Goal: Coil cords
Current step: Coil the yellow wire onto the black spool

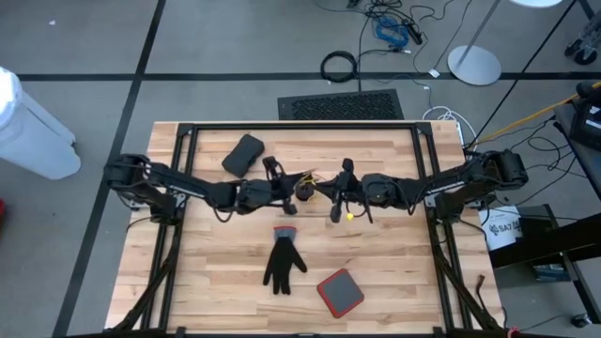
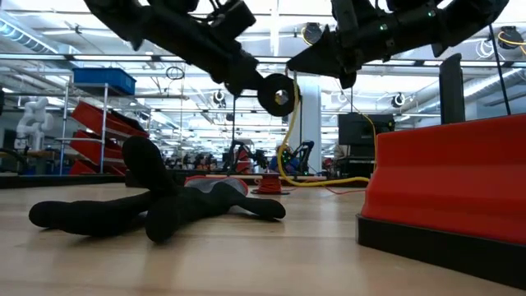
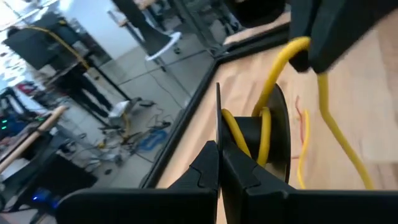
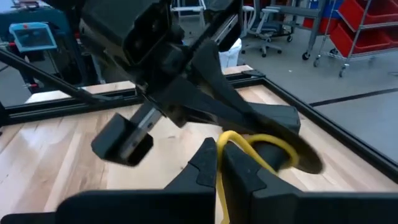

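The left end effector clamps the black puck, the right one the yellow cord (image 3: 267, 134) (low view shows its puck (image 2: 278, 93) airborne).

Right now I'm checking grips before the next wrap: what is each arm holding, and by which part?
Left gripper holds the black puck by its rim, off the table. Right gripper pinches the yellow cord just beside the puck.

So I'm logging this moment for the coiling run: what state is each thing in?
Black puck: lifted off the table, clamped in the left tool.
Yellow cord: looped around the puck, pinched by the right tool, slack hanging.
Black glove: lying flat on the table.
Red pad: resting on the table, untouched.
Black pouch: lying on the table.
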Tool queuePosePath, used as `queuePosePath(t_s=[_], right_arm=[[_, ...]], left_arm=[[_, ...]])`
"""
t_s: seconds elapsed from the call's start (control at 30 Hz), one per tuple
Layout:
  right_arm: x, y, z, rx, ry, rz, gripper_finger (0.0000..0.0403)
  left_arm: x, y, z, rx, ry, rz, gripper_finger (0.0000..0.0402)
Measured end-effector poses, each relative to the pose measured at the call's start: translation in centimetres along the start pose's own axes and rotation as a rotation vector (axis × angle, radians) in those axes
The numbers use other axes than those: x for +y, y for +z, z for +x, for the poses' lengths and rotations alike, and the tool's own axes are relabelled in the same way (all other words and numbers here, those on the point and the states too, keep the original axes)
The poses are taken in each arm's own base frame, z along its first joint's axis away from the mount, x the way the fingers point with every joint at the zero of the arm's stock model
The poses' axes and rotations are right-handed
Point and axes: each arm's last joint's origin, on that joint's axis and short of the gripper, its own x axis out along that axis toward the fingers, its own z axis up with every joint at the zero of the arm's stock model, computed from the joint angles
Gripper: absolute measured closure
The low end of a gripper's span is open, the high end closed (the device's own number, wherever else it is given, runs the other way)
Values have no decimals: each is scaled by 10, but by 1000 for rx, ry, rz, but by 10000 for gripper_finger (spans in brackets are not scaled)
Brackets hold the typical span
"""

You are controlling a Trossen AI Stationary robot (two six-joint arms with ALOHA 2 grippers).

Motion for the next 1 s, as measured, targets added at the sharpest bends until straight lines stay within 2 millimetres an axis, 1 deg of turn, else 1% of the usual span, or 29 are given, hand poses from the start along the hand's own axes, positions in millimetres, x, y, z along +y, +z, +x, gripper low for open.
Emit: queuePosePath(t_s=[0.1, 0.3, 0.63, 0.73, 1.0], right_arm=[[0, 0, 1, 2, -10, -1, 403], [0, -3, 4, 4, -37, -13, 403], [4, -14, 20, -89, -161, -136, 397], [4, -15, 21, -93, -199, -148, 390], [4, -13, 21, -122, -208, -150, 384]], left_arm=[[-4, 2, 6, -14, 34, -27, 401], [-3, 9, 11, -49, 85, -138, 401], [3, 19, 12, -92, 141, -268, 401], [5, 20, 13, -104, 147, -293, 401], [11, 24, 14, -154, 168, -393, 401]])
